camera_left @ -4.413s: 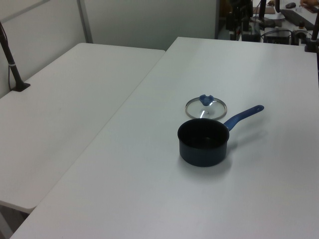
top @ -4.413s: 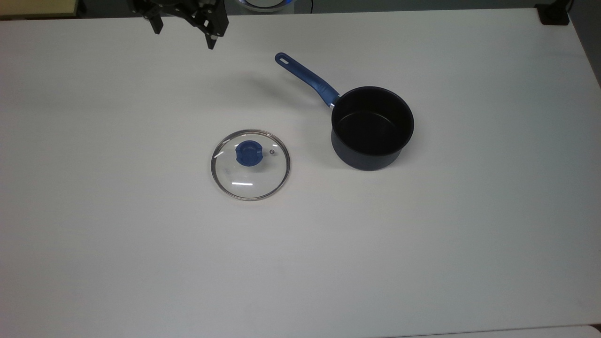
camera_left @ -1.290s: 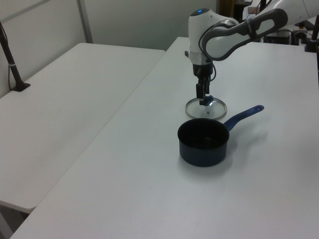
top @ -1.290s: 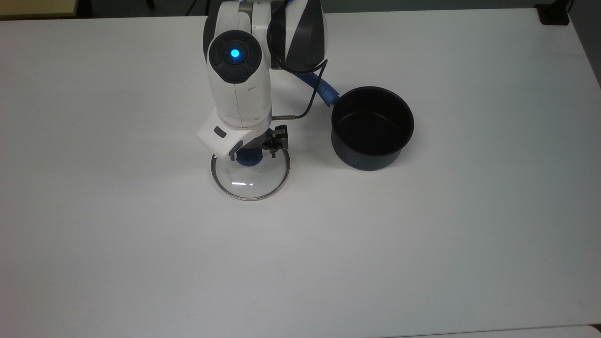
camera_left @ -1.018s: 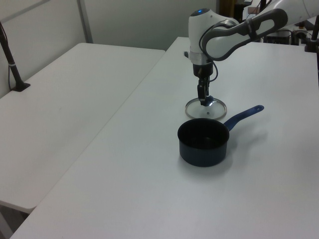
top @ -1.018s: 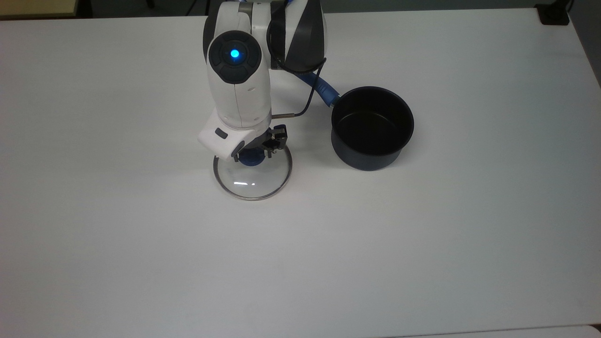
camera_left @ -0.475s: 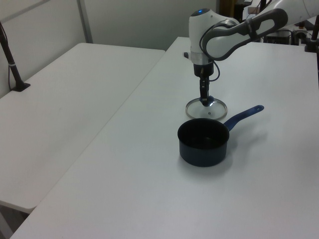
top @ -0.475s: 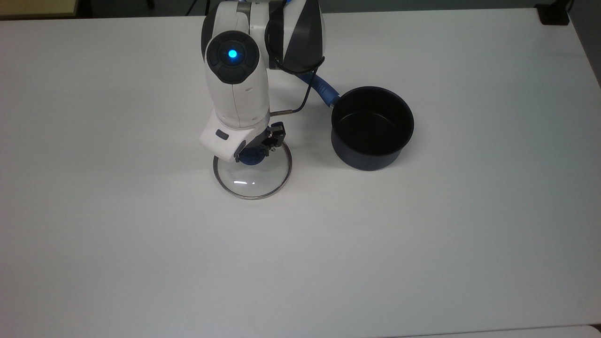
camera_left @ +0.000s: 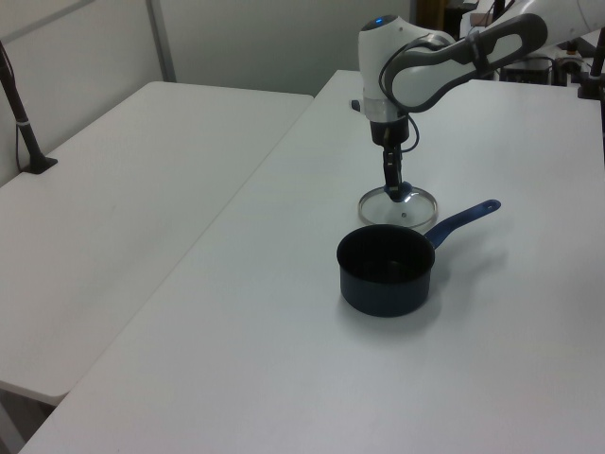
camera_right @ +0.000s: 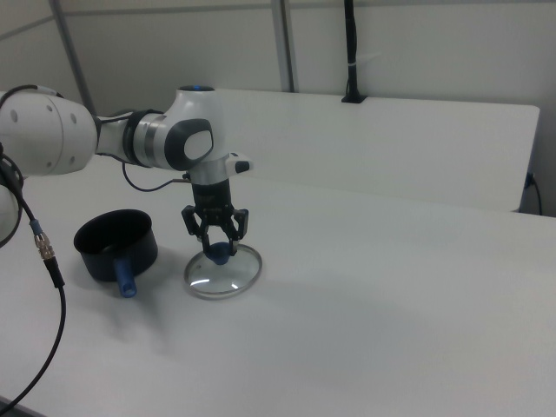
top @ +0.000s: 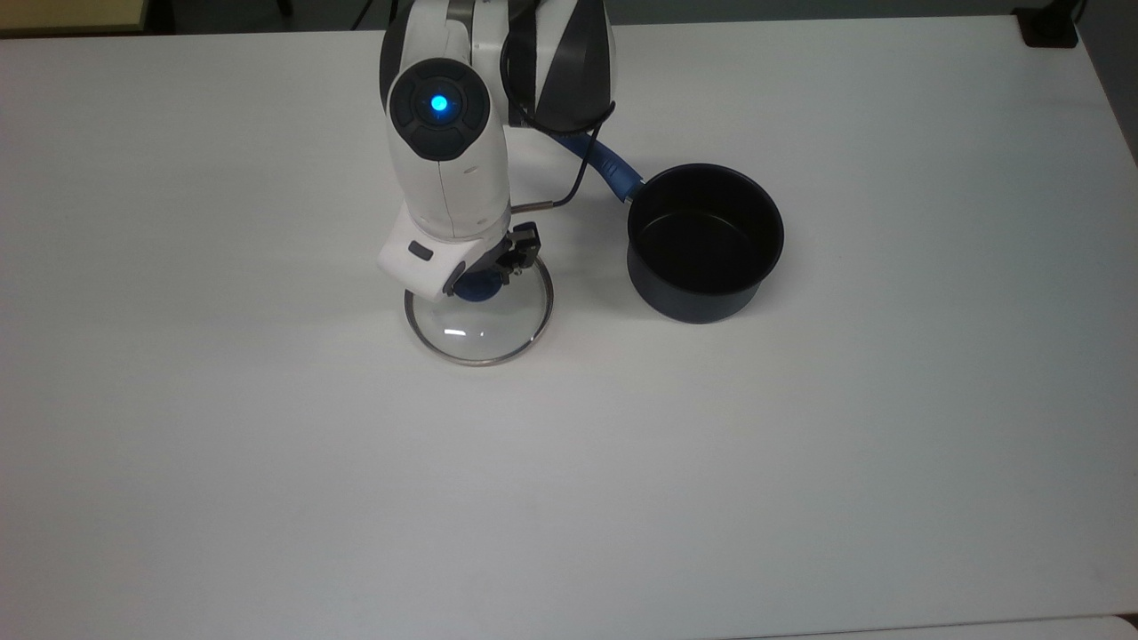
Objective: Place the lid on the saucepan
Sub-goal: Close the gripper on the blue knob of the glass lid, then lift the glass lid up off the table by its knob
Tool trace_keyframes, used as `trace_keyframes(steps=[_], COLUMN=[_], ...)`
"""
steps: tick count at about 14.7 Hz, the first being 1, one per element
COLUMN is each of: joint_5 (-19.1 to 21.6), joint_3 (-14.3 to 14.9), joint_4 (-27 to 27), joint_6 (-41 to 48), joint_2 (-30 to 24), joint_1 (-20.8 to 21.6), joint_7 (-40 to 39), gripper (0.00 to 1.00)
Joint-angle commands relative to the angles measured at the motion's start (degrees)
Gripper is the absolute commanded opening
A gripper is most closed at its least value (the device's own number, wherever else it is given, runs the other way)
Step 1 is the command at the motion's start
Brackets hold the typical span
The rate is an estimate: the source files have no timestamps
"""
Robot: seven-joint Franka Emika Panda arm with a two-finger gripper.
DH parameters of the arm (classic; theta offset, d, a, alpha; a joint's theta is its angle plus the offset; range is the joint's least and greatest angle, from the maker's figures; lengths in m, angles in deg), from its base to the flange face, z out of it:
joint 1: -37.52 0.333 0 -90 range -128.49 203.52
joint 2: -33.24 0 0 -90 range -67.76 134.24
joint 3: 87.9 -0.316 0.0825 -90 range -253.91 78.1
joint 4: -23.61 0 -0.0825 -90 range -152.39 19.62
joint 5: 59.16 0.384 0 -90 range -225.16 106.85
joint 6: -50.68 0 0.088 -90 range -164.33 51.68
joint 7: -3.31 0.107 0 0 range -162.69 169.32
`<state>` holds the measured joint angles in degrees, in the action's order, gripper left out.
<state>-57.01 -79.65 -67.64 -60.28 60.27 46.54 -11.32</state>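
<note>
The gripper point(camera_right: 218, 249) points straight down with its fingers point(camera_right: 233, 234) clamped on the blue knob point(camera_right: 219, 254) of the glass lid point(top: 478, 320). In the right view the lid hangs tilted, its edge toward the right view's right raised off the white table point(top: 800, 462) (whether the opposite edge touches the surface I cannot tell). The white arm point(top: 444, 151) reaches in over it from the top view's upper edge, a blue light glowing on its joint. The dark saucepan point(top: 705, 240) stands open and upright to the top view's right of the lid, apart from it, its blue handle point(top: 605, 164) angling up toward the arm.
</note>
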Motion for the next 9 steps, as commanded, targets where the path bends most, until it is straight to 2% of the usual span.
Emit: trace_keyframes(steps=[1, 5, 9], joint_5=[0.0, 0.0, 0.2], joint_3=[0.7, 1.8, 1.7], joint_4=[0.5, 6.0, 8.7], joint_6=[4.9, 11.3, 12.8], joint_2=[-4.5, -6.7, -6.8], joint_1=[0.1, -0.9, -0.1], joint_7=[1.3, 1.6, 4.0], gripper=[0.28, 0.28, 0.28])
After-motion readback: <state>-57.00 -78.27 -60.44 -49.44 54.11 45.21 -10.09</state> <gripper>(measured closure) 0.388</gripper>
